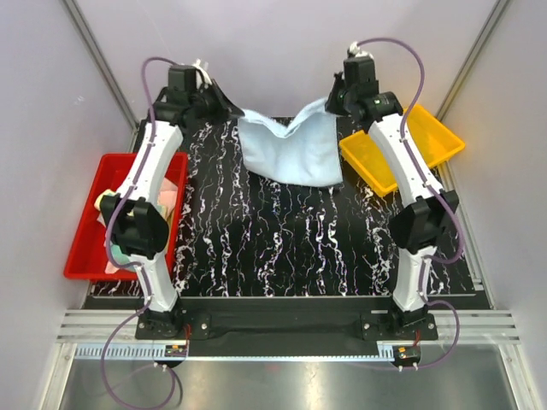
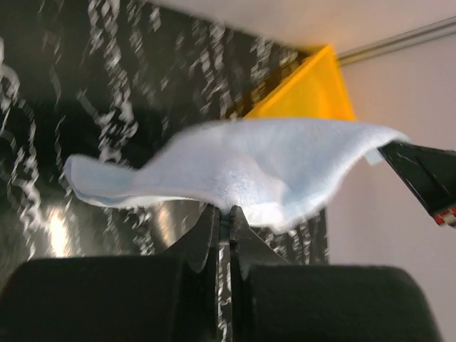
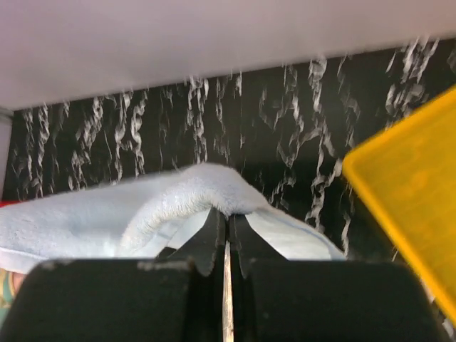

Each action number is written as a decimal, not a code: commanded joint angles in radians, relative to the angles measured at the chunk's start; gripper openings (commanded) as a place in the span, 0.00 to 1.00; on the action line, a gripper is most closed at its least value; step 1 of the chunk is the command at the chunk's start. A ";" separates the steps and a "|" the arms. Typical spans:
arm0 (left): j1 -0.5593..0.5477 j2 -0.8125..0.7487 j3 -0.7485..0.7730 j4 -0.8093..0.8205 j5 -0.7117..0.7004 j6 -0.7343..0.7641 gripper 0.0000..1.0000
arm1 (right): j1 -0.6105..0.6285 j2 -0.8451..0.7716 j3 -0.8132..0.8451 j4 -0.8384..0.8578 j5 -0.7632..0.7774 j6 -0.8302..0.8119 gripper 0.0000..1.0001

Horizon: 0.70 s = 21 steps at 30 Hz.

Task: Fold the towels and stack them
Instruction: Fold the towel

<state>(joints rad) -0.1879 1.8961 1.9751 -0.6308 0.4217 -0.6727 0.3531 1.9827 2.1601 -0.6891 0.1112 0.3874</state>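
1 light blue towel (image 1: 291,149), held up by 2 corners at the far side of the table.
Left gripper (image 2: 224,214) and right gripper (image 3: 226,217) each clamped on 1 top corner, the cloth sagging between them over the black marbled table (image 1: 282,248). Yellow tray (image 1: 427,141) right; red tray (image 1: 81,231) left, holding other towels (image 1: 168,203).

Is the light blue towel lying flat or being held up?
Held up, not flat: the soft light blue towel sags between the left pincer and right pincer, each shut on a corner.
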 commanded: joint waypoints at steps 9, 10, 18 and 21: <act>-0.001 -0.311 -0.354 0.141 0.043 -0.024 0.00 | -0.002 -0.265 -0.253 -0.060 -0.105 -0.082 0.00; -0.002 -0.343 -0.420 0.151 0.045 -0.021 0.00 | -0.002 -0.304 -0.334 -0.020 -0.143 -0.075 0.00; -0.053 -0.534 -1.014 0.201 -0.012 0.045 0.00 | 0.036 -0.501 -1.019 0.080 -0.232 0.016 0.00; -0.061 -0.557 -1.188 0.187 -0.046 0.045 0.00 | 0.064 -0.504 -1.150 0.040 -0.206 0.047 0.00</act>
<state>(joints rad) -0.2440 1.3987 0.8722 -0.4751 0.4221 -0.6552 0.3862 1.5219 1.0935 -0.6613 -0.0769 0.3859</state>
